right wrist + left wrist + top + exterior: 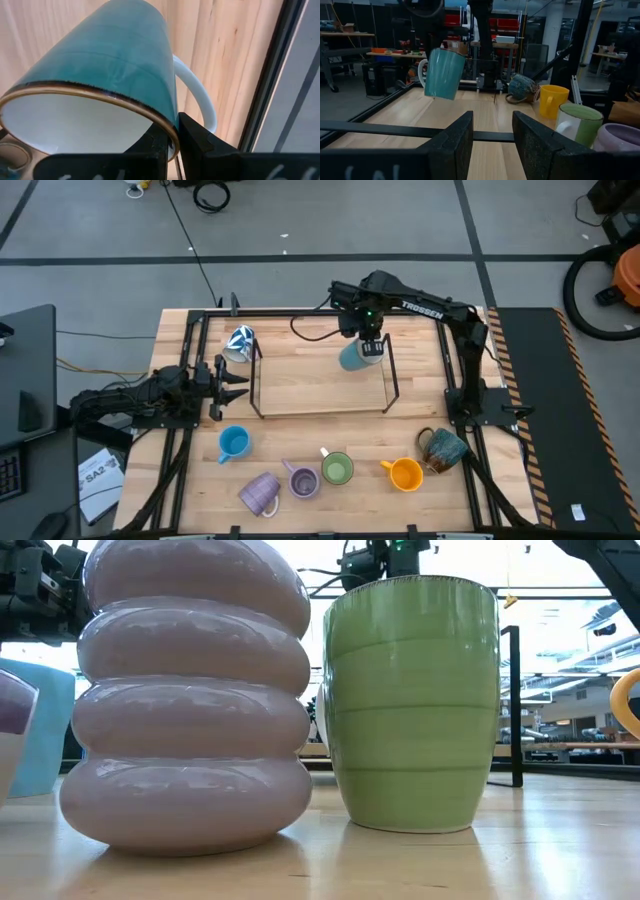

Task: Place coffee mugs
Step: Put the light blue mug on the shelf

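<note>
Two grippers show: the left gripper, fingers apart and empty, waits at the desk's left edge. Six mugs line the front edge. The right gripper pinches the teal mug's rim, lifted near the back edge.

Robotics lab or workshop. Wooden table in a black frame is sitting on a grey taped concrete floor, cables trailing across it. Workbenches and red storage bins are showing in the open industrial room behind, ceiling lights glowing.
</note>
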Available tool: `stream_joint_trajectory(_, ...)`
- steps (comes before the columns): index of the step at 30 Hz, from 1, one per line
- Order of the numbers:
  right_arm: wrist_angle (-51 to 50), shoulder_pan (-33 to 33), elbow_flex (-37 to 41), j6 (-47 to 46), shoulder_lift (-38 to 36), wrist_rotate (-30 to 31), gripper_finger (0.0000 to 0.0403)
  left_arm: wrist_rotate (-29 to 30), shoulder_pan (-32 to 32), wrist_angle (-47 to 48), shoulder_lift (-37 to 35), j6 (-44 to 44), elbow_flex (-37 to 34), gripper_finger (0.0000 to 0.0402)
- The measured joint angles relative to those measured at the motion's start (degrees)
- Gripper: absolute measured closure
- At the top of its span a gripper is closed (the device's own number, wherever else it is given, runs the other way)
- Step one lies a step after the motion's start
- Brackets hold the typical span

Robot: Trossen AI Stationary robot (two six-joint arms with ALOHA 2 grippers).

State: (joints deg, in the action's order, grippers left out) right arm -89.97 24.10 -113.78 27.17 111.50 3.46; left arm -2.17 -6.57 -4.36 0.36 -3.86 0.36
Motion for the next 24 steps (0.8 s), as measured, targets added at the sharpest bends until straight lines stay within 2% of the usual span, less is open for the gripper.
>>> stream_joint_trajectory(12,-0.1,0.5,4.2,0.5,1.0,3.3,0.0372,0.0,0.0,0.4,0.0,0.0,0.0,0.0257)
stream_joint_trajectory(24,0.0,0.5,6.6,0.5,0.6,3.4,0.0370,0.0,0.0,0.4,0.0,0.0,0.0,0.0257)
